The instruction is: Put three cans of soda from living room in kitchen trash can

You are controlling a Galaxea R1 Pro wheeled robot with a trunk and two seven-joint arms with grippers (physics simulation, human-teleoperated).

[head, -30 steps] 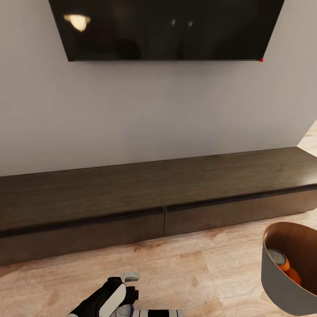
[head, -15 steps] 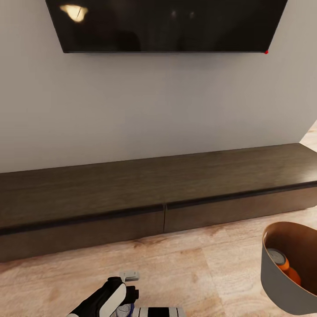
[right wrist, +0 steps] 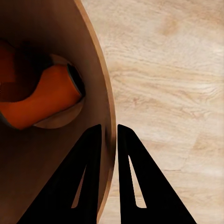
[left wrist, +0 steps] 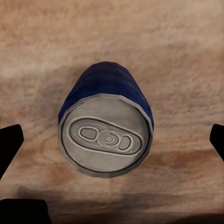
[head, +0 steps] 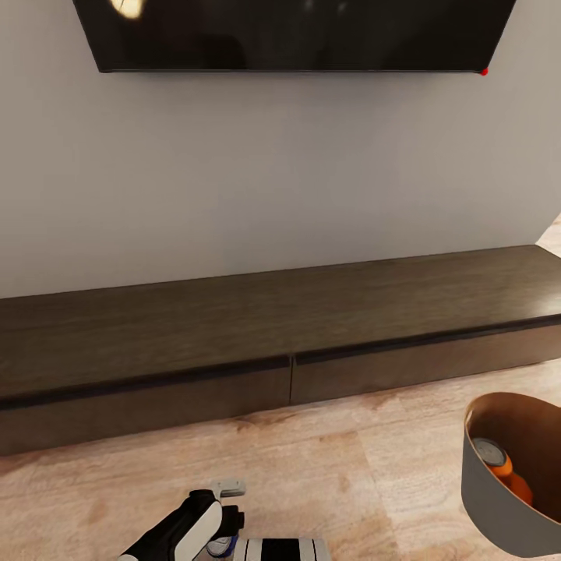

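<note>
A blue can of soda (left wrist: 106, 122) with a grey top stands upright over light wood floor, between the fingers of my left gripper (left wrist: 112, 140). Those fingers are open and spread far apart, clear of the can's sides. In the head view that gripper (head: 222, 536) is low at the picture's bottom edge, with the blue can (head: 220, 548) just under it. The pale grey tash can (head: 487, 499), tan inside, holds two orange cans (head: 508, 472). My right gripper (right wrist: 108, 133) is shut on the tash can's rim (right wrist: 103, 88), one finger inside and one outside, beside an orange can (right wrist: 46, 100).
A long low dark-wood cabinet (head: 280, 327) runs along the grey wall straight ahead, with a black wall-mounted TV (head: 296, 31) above it. Light wood floor (head: 335, 475) lies between me and the cabinet. A striped part of my own body (head: 280, 549) sits at the bottom edge.
The whole head view has shifted: TV and cabinet slid upward in the picture, so the camera moved. My left gripper, the blue can and the bin keep their places in view.
</note>
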